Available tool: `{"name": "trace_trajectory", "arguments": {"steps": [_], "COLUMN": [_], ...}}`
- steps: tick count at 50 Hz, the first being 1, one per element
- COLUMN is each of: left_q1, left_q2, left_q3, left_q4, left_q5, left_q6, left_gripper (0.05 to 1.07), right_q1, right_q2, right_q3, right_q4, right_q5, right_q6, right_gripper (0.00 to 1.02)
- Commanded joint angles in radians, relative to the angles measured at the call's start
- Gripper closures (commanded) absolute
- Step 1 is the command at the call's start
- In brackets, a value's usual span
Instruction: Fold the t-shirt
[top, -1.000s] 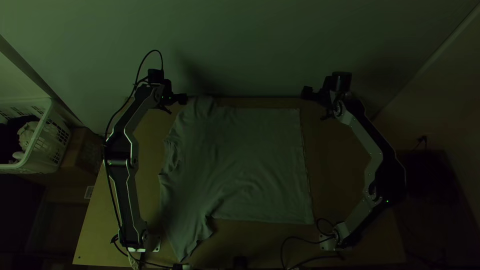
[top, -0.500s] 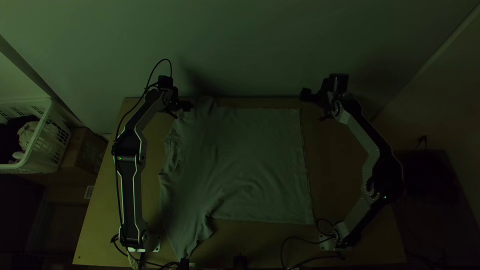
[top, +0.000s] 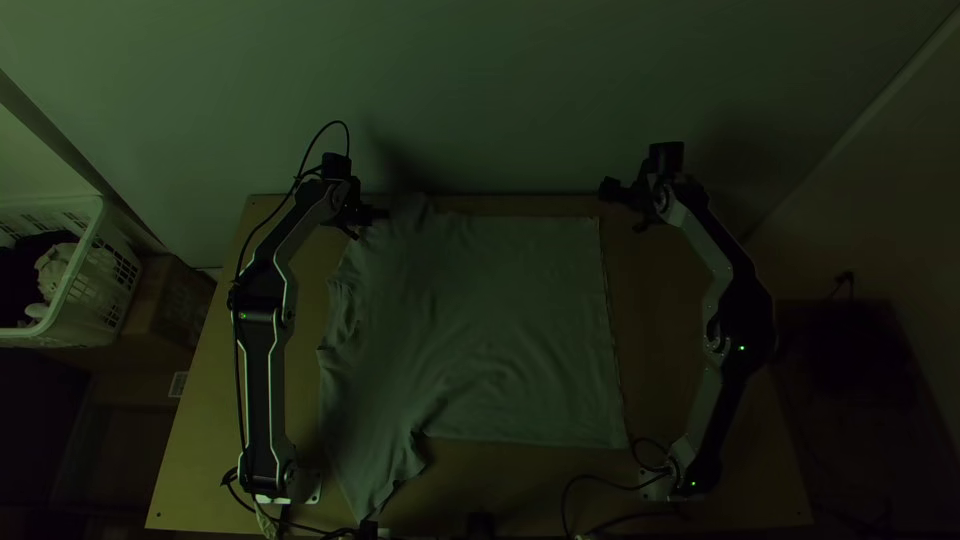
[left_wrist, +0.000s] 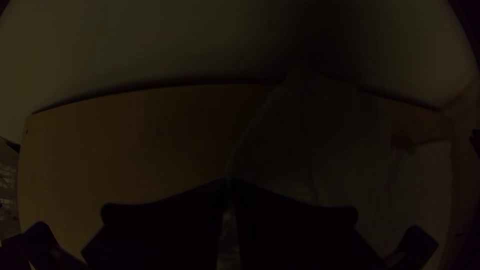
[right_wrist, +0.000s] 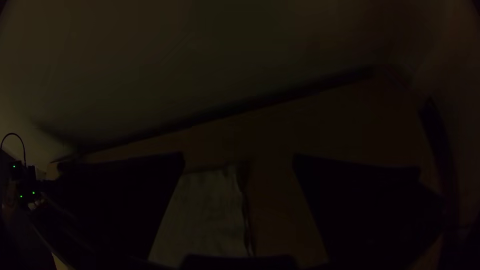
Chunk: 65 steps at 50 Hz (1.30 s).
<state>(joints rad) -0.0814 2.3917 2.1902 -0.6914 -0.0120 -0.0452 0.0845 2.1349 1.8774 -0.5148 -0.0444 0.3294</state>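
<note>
- Left gripper (top: 380, 214) is pinching cloth at the far left of the t-shirt (top: 490, 310), its two fingers (left_wrist: 165, 225) pressing together at the tips, with a pale strip of fabric showing between them.
- Right gripper (top: 616, 196) is hanging just off the shirt's far right corner, its fingers (right_wrist: 125, 200) standing wide apart and holding nothing.
- Between the two arms, the t-shirt is lying spread across the table (top: 700, 400), its straight hem running along the right and its neck opening facing left.
- One sleeve is stretching toward the near left; the other is pointing toward the far left, reaching the table's far edge.
- Soft wrinkles are crossing the body, mostly toward the near side.
- Black cable (top: 240, 400) is running along the left arm (top: 264, 390) and looping above its wrist, while the right arm (top: 735, 310) is bending outward to the right.
- Left of the table, a white basket (top: 100, 285) is holding bunched cloth (top: 52, 275), and a box (top: 165, 300) is standing beside it.
- Beyond the far edge, a pale wall (top: 500, 90) is rising.
</note>
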Motion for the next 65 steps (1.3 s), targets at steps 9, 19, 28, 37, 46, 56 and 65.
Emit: {"name": "trace_trajectory", "arguments": {"steps": [9, 19, 28, 37, 46, 56, 65], "left_q1": [-0.003, 0.003, 0.014, 0.029, 0.032, 0.037, 0.045], "left_q2": [-0.065, -0.103, -0.118, -0.128, -0.131, -0.132, -0.132], "left_q3": [0.013, 0.013, 0.009, 0.006, 0.002, -0.001, -0.007], "left_q4": [-0.031, -0.037, -0.059, -0.071, -0.072, -0.076, -0.076], "left_q5": [-0.002, -0.002, -0.002, -0.002, 0.000, 0.000, -0.002], "left_q6": [-0.021, -0.018, -0.019, -0.019, -0.022, -0.024, -0.024], "left_gripper": [1.05, 1.05, 1.05, 1.05, 1.05, 1.05, 1.05], "right_q1": [0.029, 0.060, 0.069, 0.074, 0.080, 0.097, 0.100], "right_q2": [0.115, 0.211, 0.304, 0.352, 0.375, 0.396, 0.405], "right_q3": [0.167, 0.249, 0.339, 0.368, 0.368, 0.373, 0.382], "right_q4": [-0.114, -0.145, -0.195, -0.206, -0.209, -0.237, -0.266], "right_q5": [0.005, 0.008, 0.029, 0.071, 0.071, 0.071, 0.072], "right_q6": [0.092, 0.100, 0.111, 0.111, 0.111, 0.096, 0.079], "right_gripper": [0.25, 0.37, 0.37, 0.37, 0.50, 0.84, 1.00]}}
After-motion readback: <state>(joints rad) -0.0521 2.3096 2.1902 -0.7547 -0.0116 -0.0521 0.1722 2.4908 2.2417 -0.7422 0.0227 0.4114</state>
